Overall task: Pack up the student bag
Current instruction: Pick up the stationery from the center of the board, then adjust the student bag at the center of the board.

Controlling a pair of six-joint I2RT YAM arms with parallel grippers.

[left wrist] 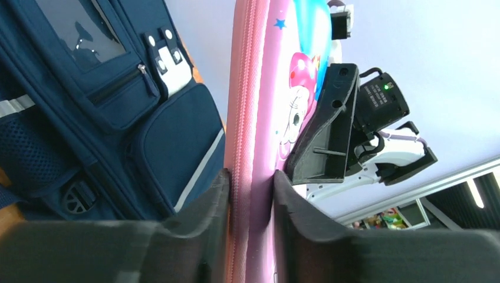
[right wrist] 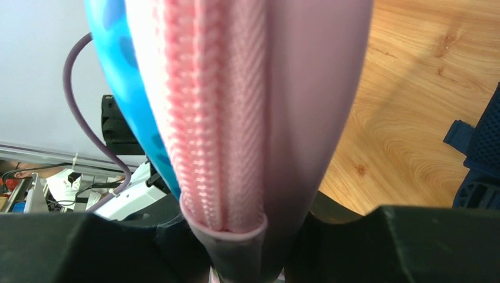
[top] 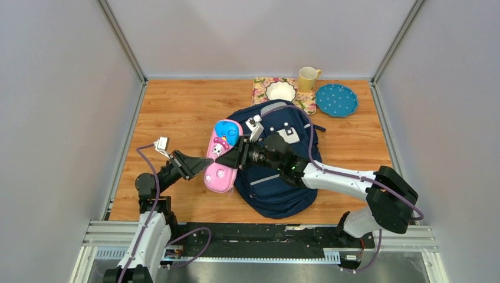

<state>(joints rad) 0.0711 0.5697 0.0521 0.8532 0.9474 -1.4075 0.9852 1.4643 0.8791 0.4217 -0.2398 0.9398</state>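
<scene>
Top external, student bag point(top: 277, 191) beside right claw point(top: 229, 159)

A pink pencil case point(top: 219, 158) is seen mid-table. At the far edge, a white bowl point(top: 280, 91) is set on a floral mat point(top: 260, 95); a yellow mug point(top: 307, 78) and a teal plate point(top: 336, 99) are placed to its right.

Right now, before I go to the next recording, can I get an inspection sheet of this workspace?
Surface: wooden table.
Job's things: student bag lies flat mid-table; pink pencil case at its left edge, not inside.
Clutter: yellow mug, white bowl on floral mat, teal plate, all along the far edge.
Grippers: left pincer opening around pink pencil case; right pincer shut on it, from the opposite side.
Cables: purple cable along each arm; no snag seen.
Surroundings: grey walls, metal rail at near edge.
</scene>
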